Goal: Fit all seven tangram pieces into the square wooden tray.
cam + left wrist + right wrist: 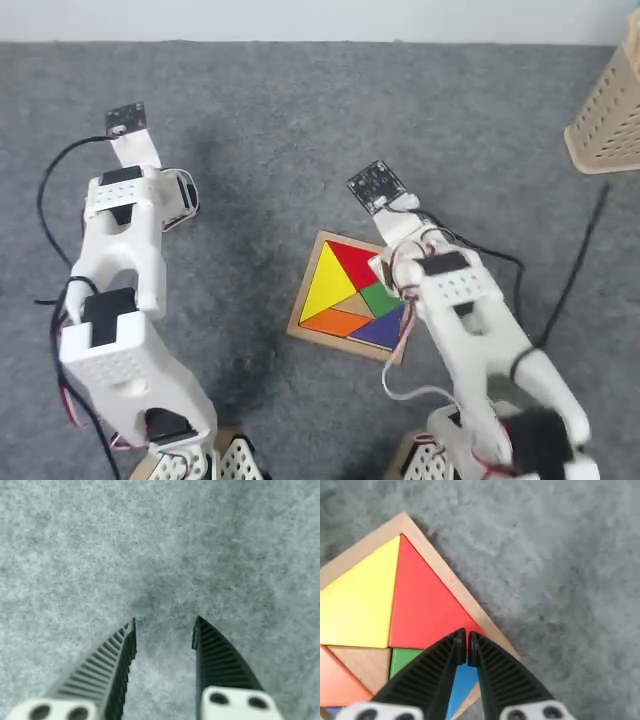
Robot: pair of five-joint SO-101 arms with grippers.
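The square wooden tray (304,288) lies on the grey table (250,150) and looks almost or fully filled. Inside it I can count a yellow triangle (322,283), a red triangle (352,262), a green piece (378,298), a wood-coloured piece (352,303), an orange piece, a dark blue piece and a light blue piece (385,328). They sit flat and edge to edge, with no gap visible between them. That makes seven. The right arm covers one side of the tray, and no loose piece lies on the table around the tray. I judge that the task is at its end or very close to it. The right tool (466,634) is above the tray, over the corner of the red triangle next to the rim, its fingers almost closed together and gripping nothing. The left tool (165,625) is well apart from the tray, over bare table, its fingers spread and empty. No brand, label or writing can be read on the tray, the pieces or the table.
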